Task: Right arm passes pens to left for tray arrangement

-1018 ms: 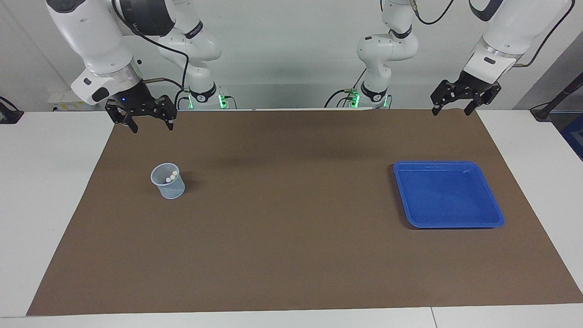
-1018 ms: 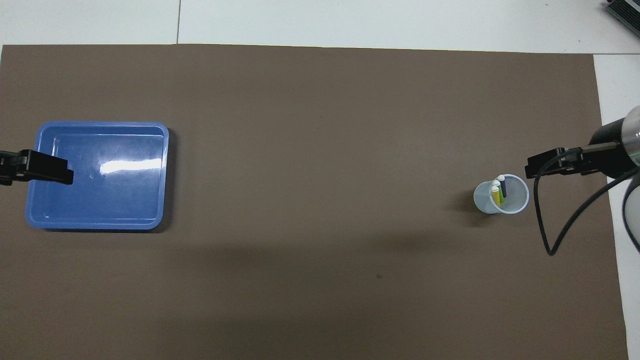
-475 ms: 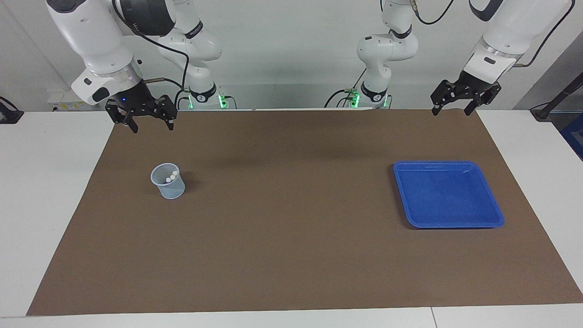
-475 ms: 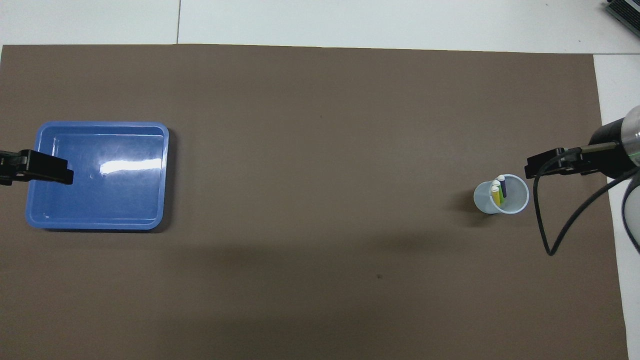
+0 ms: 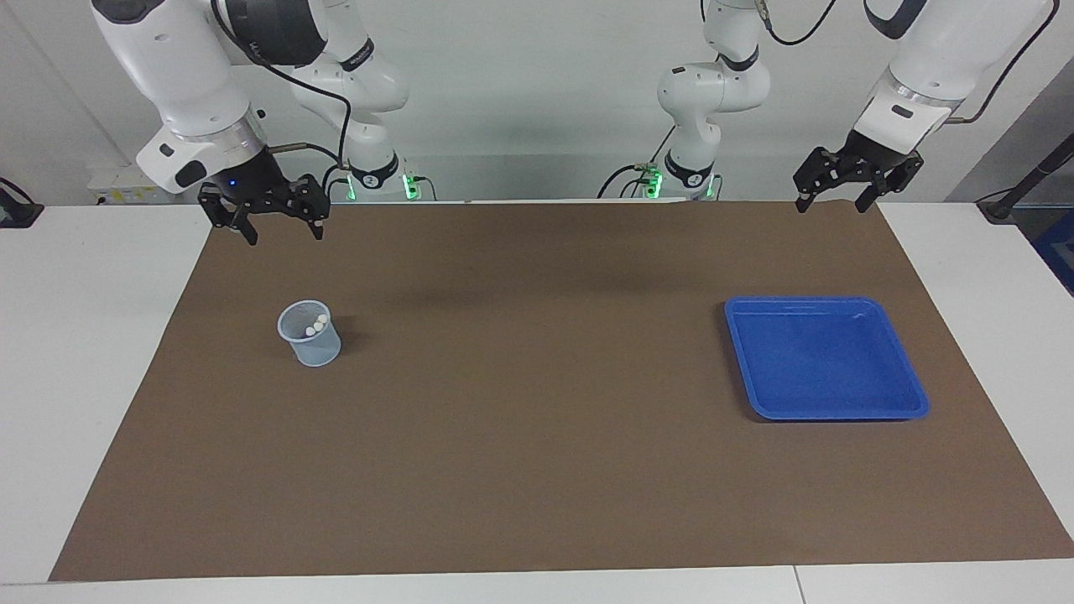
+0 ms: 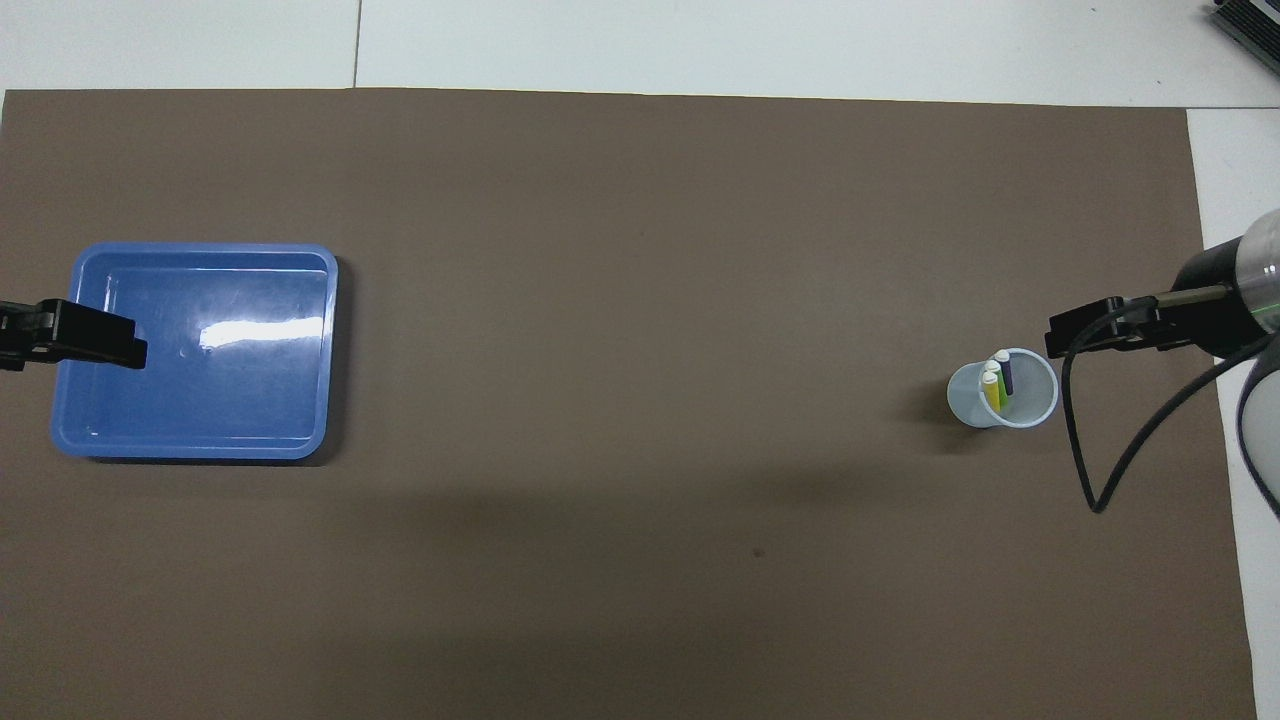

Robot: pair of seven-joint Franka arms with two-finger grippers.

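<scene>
Three pens [image 6: 997, 382] stand in the mesh cup [image 5: 311, 335], well apart from the tray [image 5: 825, 358]. Right gripper [image 5: 283, 229] hangs above the cup, left gripper [image 5: 831, 201] above the tray, both with jaws apart.

A plain matte brown paper sheet [image 5: 537, 470] covers a white surface [image 5: 84, 352]. The shallow rectangular plastic tray [image 5: 826, 411] is bright blue with a glossy white glare. The small translucent mesh cup [image 5: 315, 348] is pale blue. The slim marker pens [image 6: 998, 385] in it are yellow, bright green and dark purple, each tipped whitish. Both arms are white, and their hands are black.
</scene>
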